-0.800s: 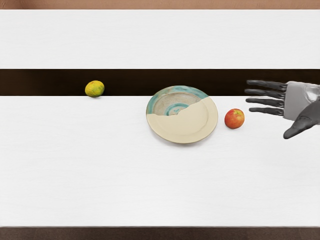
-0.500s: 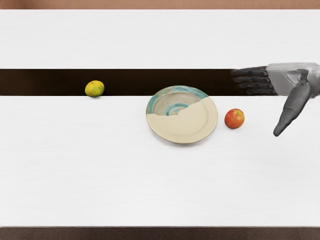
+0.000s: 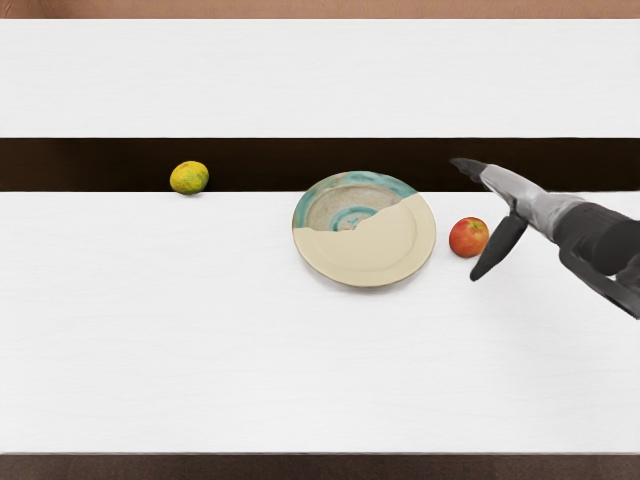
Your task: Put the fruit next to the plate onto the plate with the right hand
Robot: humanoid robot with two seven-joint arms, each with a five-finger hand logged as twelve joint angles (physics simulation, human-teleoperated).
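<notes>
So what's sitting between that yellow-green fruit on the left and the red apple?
Only the plate lies between the yellow-green fruit and the apple, much nearer the apple. The head view shows this.

White surface point(image 3: 300, 370) fills most of frame, w/ a dark gap across the upper part and another white strip behind it. Round ceramic plate, cream w/ a teal-and-grey section point(image 3: 385, 250), sits centre-right. Small red-orange apple point(image 3: 469, 237) lies just beside plate's right rim. Dark grey robot right hand point(image 3: 512, 200) comes in from right edge, seen edge-on. Fingers point(image 3: 470, 166) are straight, pointing upper left above the apple. Thumb point(image 3: 497, 247) hangs down just right of apple; contact unclear. Yellow-green citrus fruit point(image 3: 189, 177) sits upper left, well apart from plate.
</notes>
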